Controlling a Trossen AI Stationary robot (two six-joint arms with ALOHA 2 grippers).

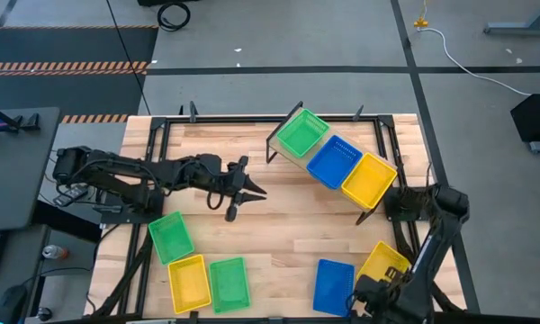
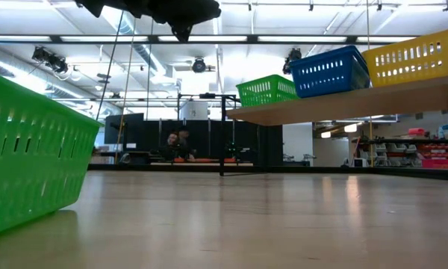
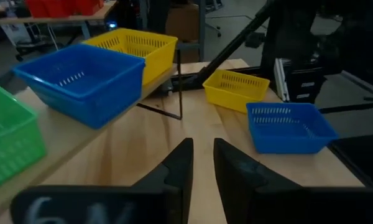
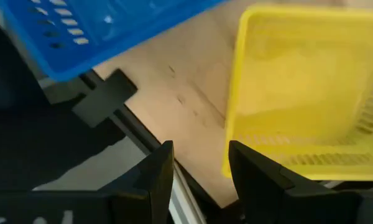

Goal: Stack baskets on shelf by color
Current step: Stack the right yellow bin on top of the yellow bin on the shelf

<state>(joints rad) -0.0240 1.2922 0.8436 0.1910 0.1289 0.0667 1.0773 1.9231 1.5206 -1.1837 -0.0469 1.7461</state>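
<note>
Left pincer (image 1: 249,192), empty with fingers narrowly parted, hovers mid-surface, left of the shelf (image 1: 288,153) bearing three baskets (image 1: 336,161); right pincer (image 1: 364,292), released, sits between near-right baskets.

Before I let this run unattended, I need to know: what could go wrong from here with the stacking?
1. The shelf is tilted, and its green basket, blue basket and yellow basket sit packed side by side; a careless placement might nudge one off.
2. The right gripper hangs open at the table's edge by a loose yellow basket; a poor grab could push it overboard.
3. The left gripper is empty above the bare middle.
</note>
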